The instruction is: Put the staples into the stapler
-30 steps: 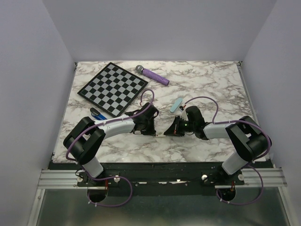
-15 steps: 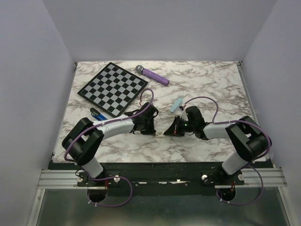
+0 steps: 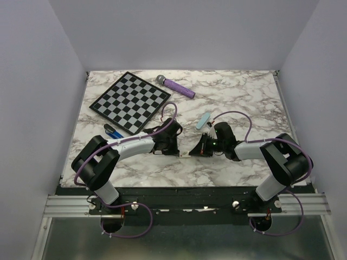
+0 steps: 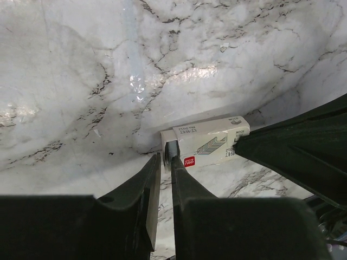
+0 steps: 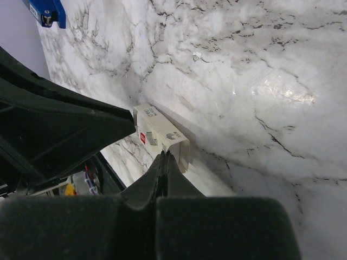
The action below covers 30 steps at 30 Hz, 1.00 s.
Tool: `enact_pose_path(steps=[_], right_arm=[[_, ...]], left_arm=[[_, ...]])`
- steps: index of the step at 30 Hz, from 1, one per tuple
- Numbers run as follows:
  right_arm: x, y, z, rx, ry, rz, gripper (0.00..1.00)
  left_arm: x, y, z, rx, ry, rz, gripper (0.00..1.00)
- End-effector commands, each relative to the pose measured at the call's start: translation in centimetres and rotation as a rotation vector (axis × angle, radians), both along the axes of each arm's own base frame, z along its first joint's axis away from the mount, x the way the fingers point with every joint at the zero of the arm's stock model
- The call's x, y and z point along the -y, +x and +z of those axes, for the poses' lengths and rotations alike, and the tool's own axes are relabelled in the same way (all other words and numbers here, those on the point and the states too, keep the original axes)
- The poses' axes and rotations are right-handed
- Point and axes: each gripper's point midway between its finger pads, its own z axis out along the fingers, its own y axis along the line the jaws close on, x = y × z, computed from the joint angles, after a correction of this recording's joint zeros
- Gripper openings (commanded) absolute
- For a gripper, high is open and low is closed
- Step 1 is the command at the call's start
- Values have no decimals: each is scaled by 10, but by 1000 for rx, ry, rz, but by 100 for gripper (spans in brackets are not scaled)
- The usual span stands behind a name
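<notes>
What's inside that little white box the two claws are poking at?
At the end of the white box nearest the left gripper, a small grey piece shows. I cannot tell whether it is staples or an inner tray. The cardboard covers everything else inside.

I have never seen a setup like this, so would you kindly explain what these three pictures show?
Two robot arms sit at a marble-patterned table. One picture looks down from above; the other two come from cameras on each wrist. On the table lie a black-and-white chessboard, a purple microphone, a pale blue flat bar and a dark blue mini stapler. The left pincer nips one end of a small white cardboard box; the shut right pincer meets the other end.
</notes>
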Motion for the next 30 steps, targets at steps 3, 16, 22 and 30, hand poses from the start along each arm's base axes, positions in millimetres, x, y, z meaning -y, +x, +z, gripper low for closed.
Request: enact_pose_path(steps=[3,16,22,30], right_arm=[[0,-3,-2,1,14,15,1],[-4,-7,-2,-23,51,32,5],[-6,-7,-1,-24,60,39,19],[-9,-7,-4,-33,75,49,23]], left_arm=[[-6,-2,-9,-17,38,-2,21],[4,1,-5,-11,-4,-12,17],[6,1,-4,-10,-17,-8,10],[6,2,-3,-5,-21,3,0]])
